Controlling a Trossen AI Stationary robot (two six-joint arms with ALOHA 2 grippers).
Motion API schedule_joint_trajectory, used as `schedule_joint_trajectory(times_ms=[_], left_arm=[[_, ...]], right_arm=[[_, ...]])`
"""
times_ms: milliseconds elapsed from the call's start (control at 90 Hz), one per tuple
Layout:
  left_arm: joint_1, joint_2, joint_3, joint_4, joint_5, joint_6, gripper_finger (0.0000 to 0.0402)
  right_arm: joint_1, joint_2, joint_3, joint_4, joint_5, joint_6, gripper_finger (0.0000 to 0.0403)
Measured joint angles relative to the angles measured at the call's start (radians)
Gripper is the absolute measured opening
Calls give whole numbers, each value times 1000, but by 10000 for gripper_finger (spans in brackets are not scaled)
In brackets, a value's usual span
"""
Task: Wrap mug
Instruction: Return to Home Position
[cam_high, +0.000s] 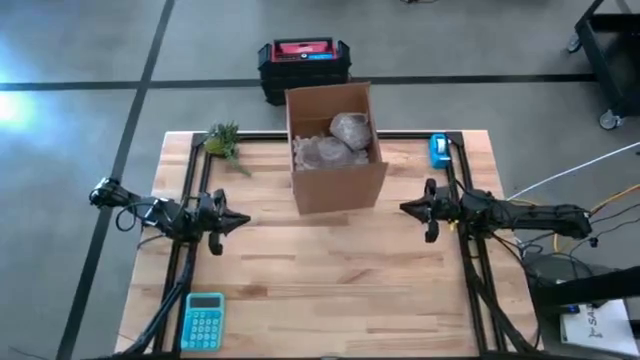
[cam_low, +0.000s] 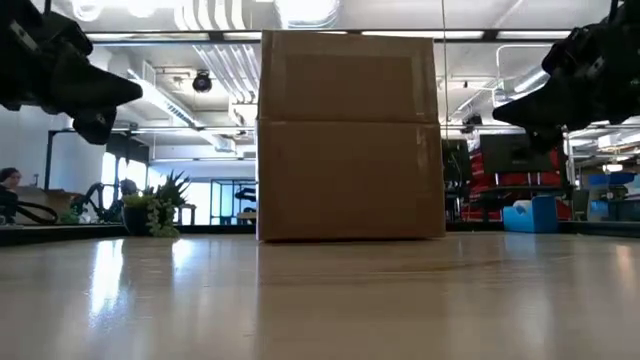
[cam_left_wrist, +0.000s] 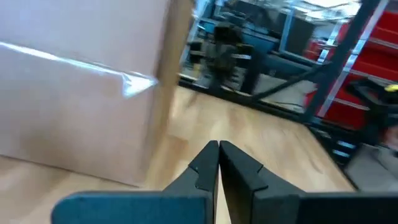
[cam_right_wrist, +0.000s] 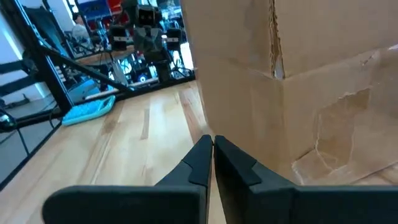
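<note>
An open cardboard box (cam_high: 336, 150) stands on the table's far middle, with crumpled clear wrapping (cam_high: 335, 143) inside; the mug is hidden or out of view. My left gripper (cam_high: 242, 220) hovers shut at the table's left, its fingers pointing just past the box. My right gripper (cam_high: 406, 209) hovers shut at the right, pointing toward the box. In the left wrist view the shut fingertips (cam_left_wrist: 218, 147) point past the box, at the bare table to its right. In the right wrist view the shut fingertips (cam_right_wrist: 210, 140) face the box's corner (cam_right_wrist: 277, 74). Both hang above the tabletop in the low view.
A small green plant (cam_high: 224, 141) stands at the far left and a teal calculator (cam_high: 203, 320) lies near the left front. A blue object (cam_high: 439, 150) lies at the far right. A black and red case (cam_high: 303, 62) sits on the floor beyond the table. Bare wood (cam_high: 330, 280) spreads before the box.
</note>
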Motion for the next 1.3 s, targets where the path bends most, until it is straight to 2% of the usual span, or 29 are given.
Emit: schedule_joint_trajectory(times_ms=[344, 1300], left_arm=[[1, 18, 0, -2, -70, 43, 0], [1, 237, -3, 20, -70, 43, 0]], right_arm=[[0, 1, 0, -2, -11, -58, 2], [0, 8, -1, -3, -19, -71, 2]])
